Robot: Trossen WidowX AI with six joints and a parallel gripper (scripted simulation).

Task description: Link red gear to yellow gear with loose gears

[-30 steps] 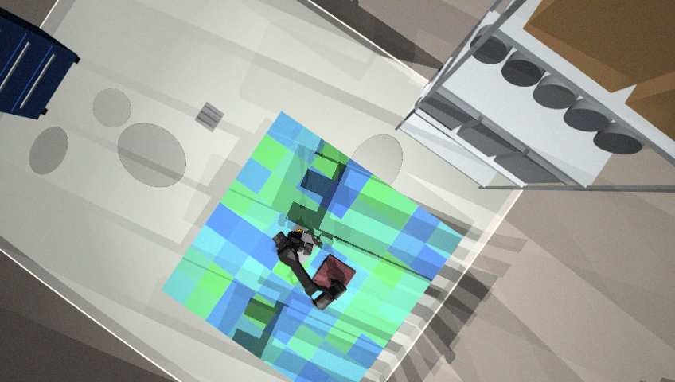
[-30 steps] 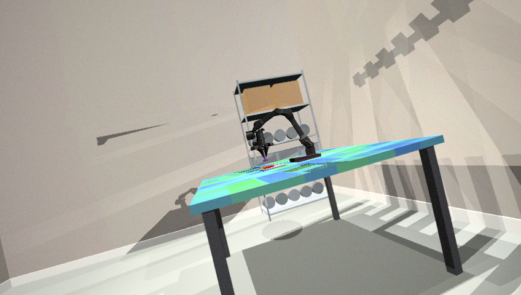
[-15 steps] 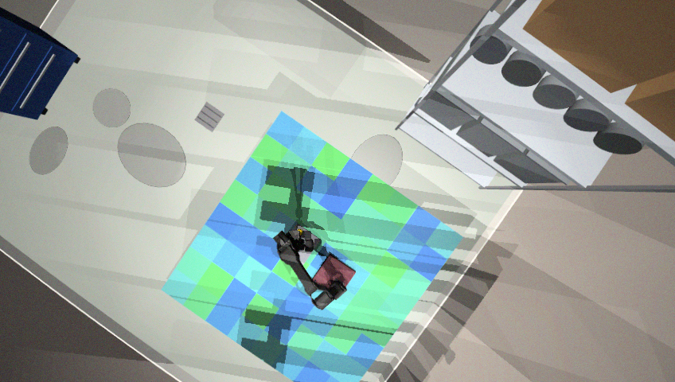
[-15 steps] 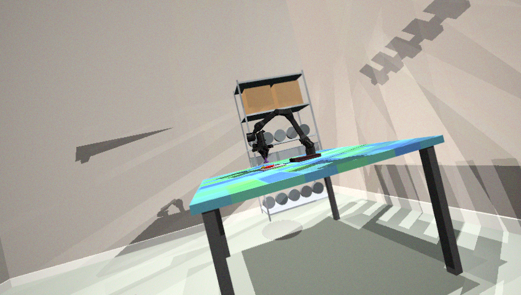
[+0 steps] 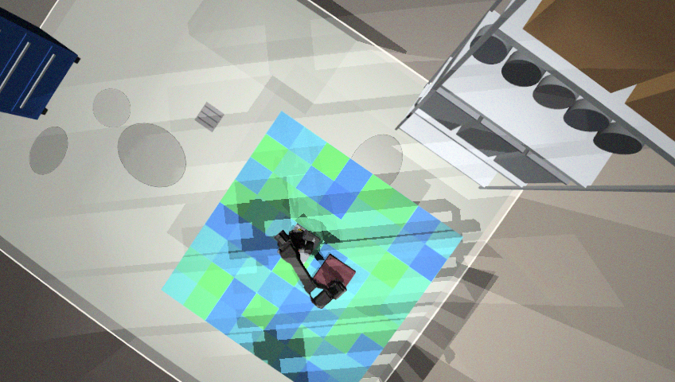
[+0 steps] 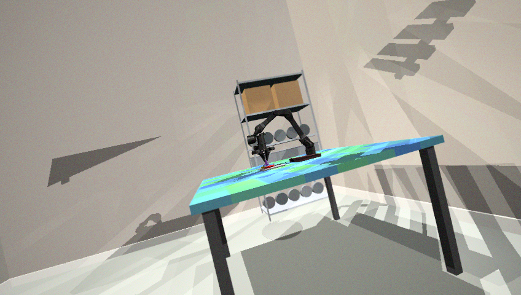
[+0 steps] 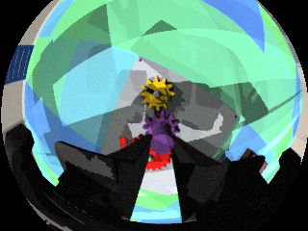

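Note:
My gripper point(image 6: 266, 161) point(image 7: 162, 141) is shut on the purple gear point(image 7: 162, 126) by its hub, low over the grey board point(image 7: 115, 134) point(image 6: 281, 166). In the wrist view the purple gear shows between the yellow gear point(image 7: 156, 94) point(image 5: 299, 229) and the red gear point(image 7: 158, 163) point(image 6: 270, 166), covering part of the red one. The yellow gear is on the board's far side. The red arrow point(image 7: 123, 143) is left of the purple gear. Whether the purple gear is on a peg, and whether its teeth mesh, cannot be told; the peg beneath is hidden. In the top view the arm covers most of the board.
The arm's dark red base plate point(image 5: 335, 270) point(image 6: 305, 158) stands on the patterned table beside the board. A shelf rack with boxes point(image 6: 258, 99) and a blue cabinet point(image 5: 33, 66) stand off the table. Strong shadows cross the board and table.

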